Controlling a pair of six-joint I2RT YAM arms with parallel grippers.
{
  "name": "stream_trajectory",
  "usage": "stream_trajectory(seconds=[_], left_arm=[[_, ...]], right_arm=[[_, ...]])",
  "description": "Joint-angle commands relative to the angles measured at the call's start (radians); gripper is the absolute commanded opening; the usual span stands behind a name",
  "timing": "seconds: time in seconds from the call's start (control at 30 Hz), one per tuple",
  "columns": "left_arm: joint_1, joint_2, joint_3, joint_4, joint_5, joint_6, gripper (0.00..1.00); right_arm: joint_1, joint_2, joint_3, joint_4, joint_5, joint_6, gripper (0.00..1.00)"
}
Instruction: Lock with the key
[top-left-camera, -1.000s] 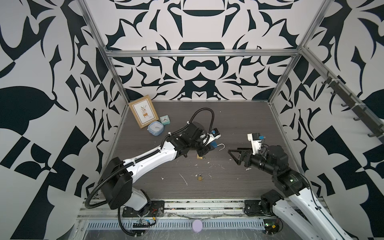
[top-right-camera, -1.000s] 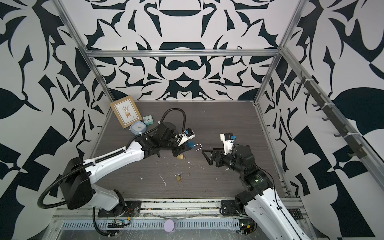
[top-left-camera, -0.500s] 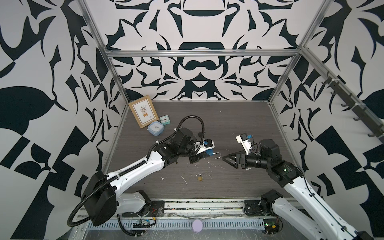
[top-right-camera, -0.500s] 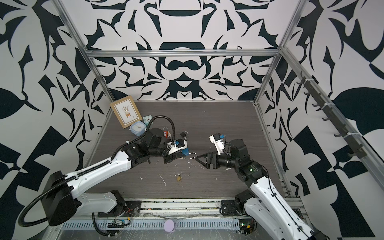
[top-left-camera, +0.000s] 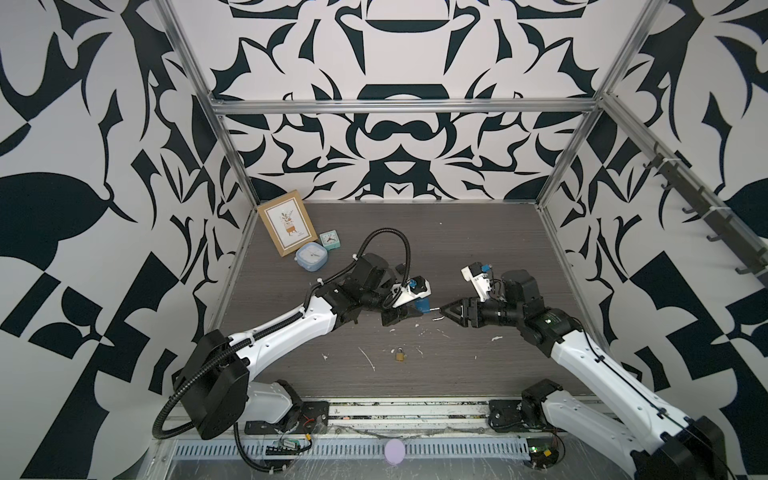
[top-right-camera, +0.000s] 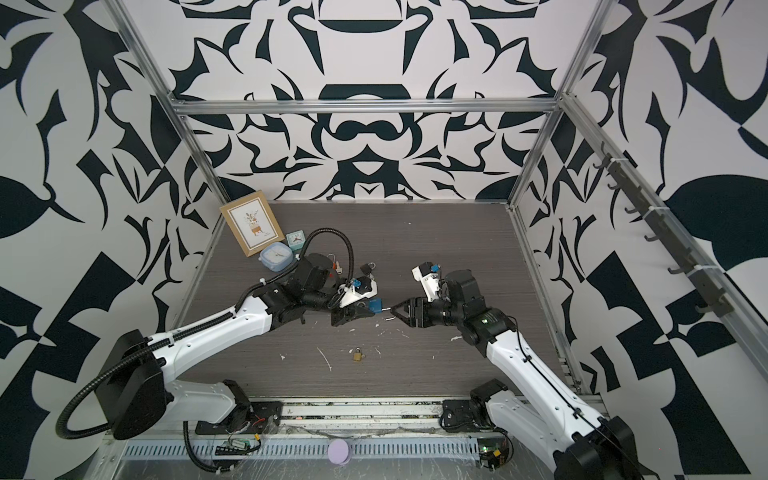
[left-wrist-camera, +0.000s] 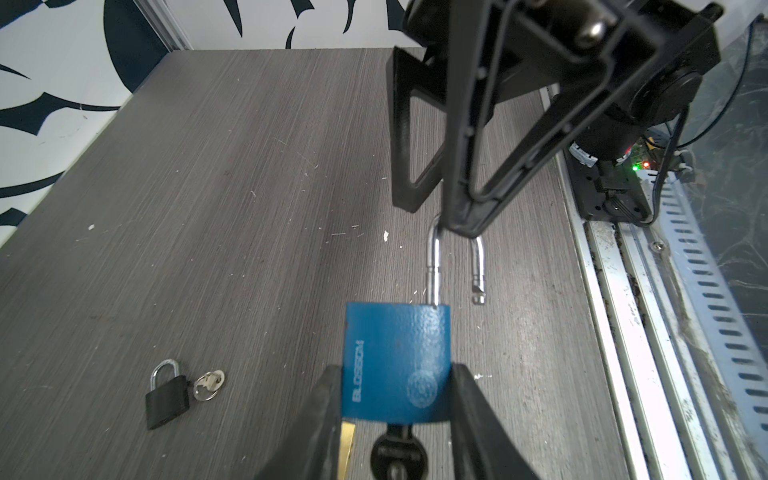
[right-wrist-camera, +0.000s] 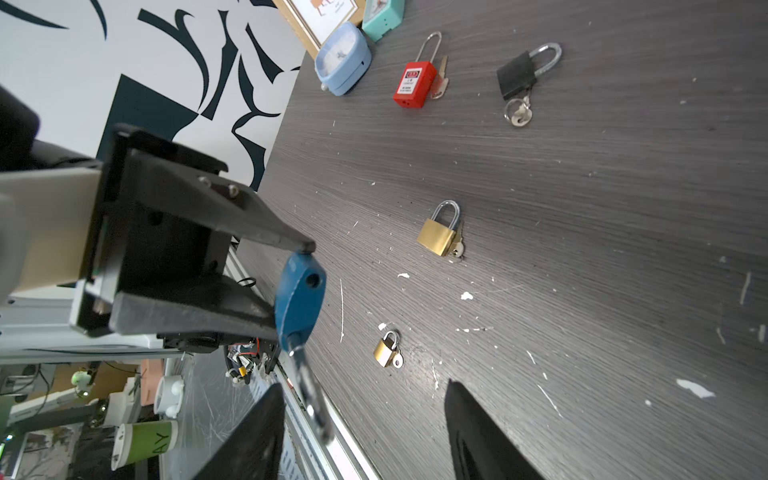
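Observation:
My left gripper (left-wrist-camera: 397, 399) is shut on the body of a blue padlock (left-wrist-camera: 397, 357), held above the table in both top views (top-left-camera: 422, 306) (top-right-camera: 375, 306). Its steel shackle (left-wrist-camera: 434, 257) stands open, the free leg clear of the body. A black-headed key (left-wrist-camera: 399, 455) sticks in the padlock's underside between my left fingers. My right gripper (right-wrist-camera: 361, 419) is open around the shackle (right-wrist-camera: 309, 386), which lies close to one finger (right-wrist-camera: 249, 436). The shackle's bend is hidden behind that gripper's fingers (left-wrist-camera: 469, 195) in the left wrist view.
A small brass padlock (top-left-camera: 400, 354) lies on the table toward the front. A larger brass padlock (right-wrist-camera: 438, 235), a red one (right-wrist-camera: 415, 83) and a black one with keys (right-wrist-camera: 519, 75) lie farther back. Two clocks (top-left-camera: 311, 255) and a picture frame (top-left-camera: 286, 226) stand at the back left.
The left arm has brought the blue padlock a little toward the front. The right gripper has moved left onto the shackle, and its jaws have narrowed.

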Motion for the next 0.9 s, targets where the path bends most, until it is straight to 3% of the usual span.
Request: stream_trajectory(seconds=[0.0,0.3,0.53,0.87], left_arm=[[0.006,-0.011,0.028,0.035,0.036,-0.001,0.00],[0.006,0.007,0.025,0.072,-0.032,-0.032,0.00],[0.006,0.041,0.030,0.112,-0.061,-0.062,0.00],[0.009,0.046,0.029,0.184,-0.133,-0.124,0.00]], right_arm=[[0.002,0.034,0.002,0.089,0.010,-0.007,0.60],[0.004,0.053,0.014,0.079,-0.053,-0.056,0.66],[0.004,0.041,-0.005,0.111,-0.065,-0.022,0.66],[0.004,0.040,-0.032,0.056,0.017,0.010,0.63]])
